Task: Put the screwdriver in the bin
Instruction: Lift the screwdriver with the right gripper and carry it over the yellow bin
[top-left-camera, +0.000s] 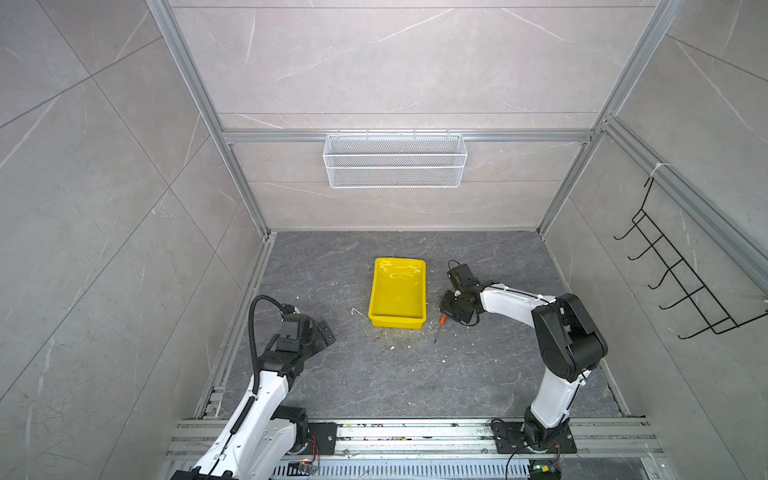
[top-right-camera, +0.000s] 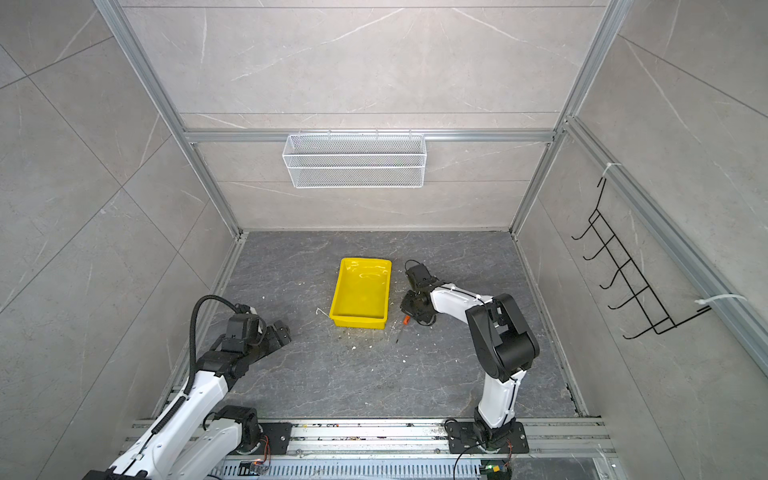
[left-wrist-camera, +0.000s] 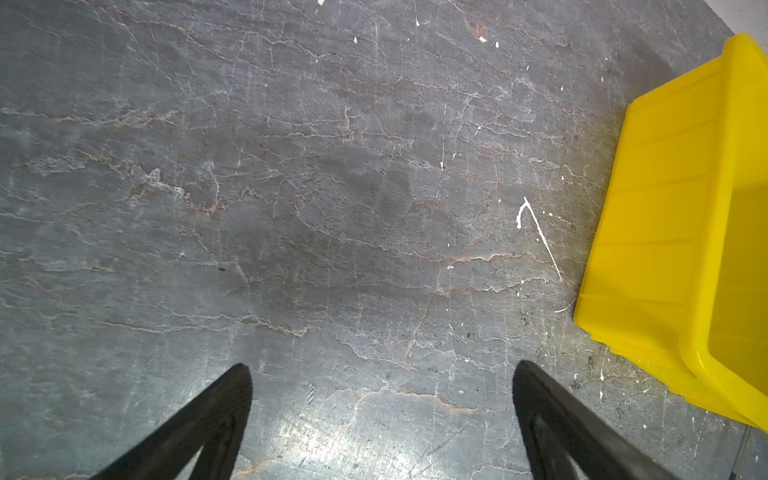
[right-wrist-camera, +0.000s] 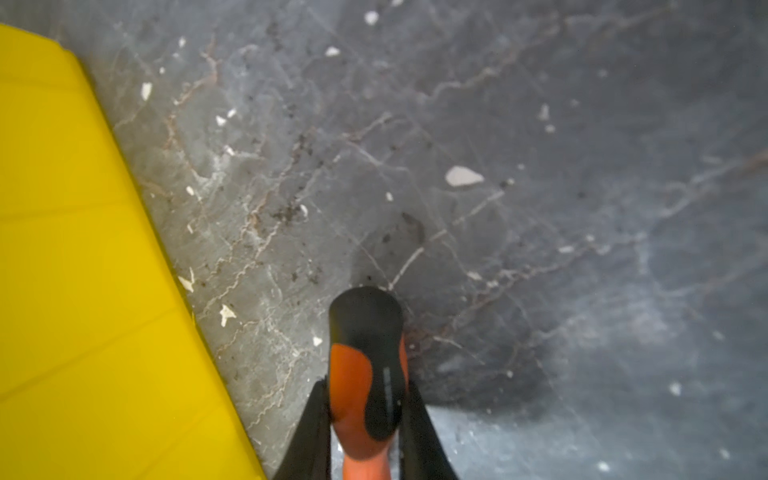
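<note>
While the right gripper (right-wrist-camera: 366, 384) clamps the screwdriver (top-left-camera: 442, 319) by its handle, it lies just right of the bin (top-left-camera: 397, 323), off its near corner, tip seemingly grounded; risk: end grip lets it swivel, catching the rim.

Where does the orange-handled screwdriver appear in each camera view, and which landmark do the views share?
In a top view: screwdriver just right of the bin's near right corner.
In a top view: same spot, by the bin.
Left wrist: not clearly in it; a thin line past the bin's corner may be its shaft.
Right wrist: screwdriver close up, clamped in the right end effector, bin alongside.
Shared landmark: the yellow bin.
</note>
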